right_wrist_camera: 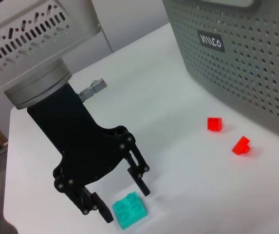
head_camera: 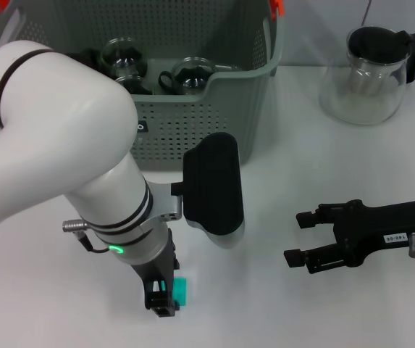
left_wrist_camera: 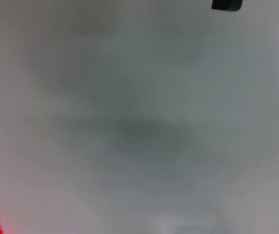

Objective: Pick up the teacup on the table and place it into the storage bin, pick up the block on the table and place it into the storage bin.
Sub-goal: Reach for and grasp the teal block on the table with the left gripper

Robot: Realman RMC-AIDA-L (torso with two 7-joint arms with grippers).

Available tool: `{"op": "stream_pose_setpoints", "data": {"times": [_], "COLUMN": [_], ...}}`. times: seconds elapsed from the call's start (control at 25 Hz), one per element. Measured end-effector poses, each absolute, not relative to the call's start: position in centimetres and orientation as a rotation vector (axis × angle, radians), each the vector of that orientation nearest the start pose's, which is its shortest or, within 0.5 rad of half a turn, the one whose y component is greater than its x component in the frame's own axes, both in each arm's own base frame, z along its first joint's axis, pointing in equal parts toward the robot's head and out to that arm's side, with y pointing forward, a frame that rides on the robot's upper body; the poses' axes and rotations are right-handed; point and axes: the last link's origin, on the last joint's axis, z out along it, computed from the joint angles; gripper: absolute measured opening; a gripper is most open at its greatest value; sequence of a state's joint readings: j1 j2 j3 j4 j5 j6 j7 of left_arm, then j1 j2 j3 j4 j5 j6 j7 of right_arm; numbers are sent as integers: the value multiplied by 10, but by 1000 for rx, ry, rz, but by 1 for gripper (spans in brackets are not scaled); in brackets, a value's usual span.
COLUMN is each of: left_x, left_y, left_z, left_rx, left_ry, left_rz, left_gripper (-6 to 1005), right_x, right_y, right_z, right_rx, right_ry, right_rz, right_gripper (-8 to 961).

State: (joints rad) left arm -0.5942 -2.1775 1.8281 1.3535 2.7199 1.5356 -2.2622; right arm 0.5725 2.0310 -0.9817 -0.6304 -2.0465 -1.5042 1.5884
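small black label [right_wrist_camera: 210, 41] on the storage bin [right_wrist_camera: 256, 63] wall, white lettering not clearly readable

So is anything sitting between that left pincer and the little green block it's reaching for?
Nothing visible does. The left pincer is down at the table with its fingers open, and the teal block lies right at their tips. The two small red pieces lie apart, nearer the storage bin. The right pincer waits off to the side, open.
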Motion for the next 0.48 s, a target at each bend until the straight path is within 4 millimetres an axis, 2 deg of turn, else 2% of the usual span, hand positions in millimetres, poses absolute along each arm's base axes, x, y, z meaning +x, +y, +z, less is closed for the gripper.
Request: {"op": "stream_pose_setpoints", "data": {"times": [0.2,0.24,0.48], "left_x": [-155,-155,-157], "left_y": [298,298,298], "left_z": [-90,-90,-92], "left_rx": [-2891,-2891,-2895], "left_ry": [-37,-36,-34], "left_rz": [949,950,963], "left_gripper": [486,677,671], "right_x": [259,259,258], "right_y": [327,327,327], "right_z": [-26,-26,-26], "right_rx": [-2957,-2957,-2959], "right_ry": [784,783,781], "right_rz": [376,376,377], "right_gripper": [947,947,946]}}
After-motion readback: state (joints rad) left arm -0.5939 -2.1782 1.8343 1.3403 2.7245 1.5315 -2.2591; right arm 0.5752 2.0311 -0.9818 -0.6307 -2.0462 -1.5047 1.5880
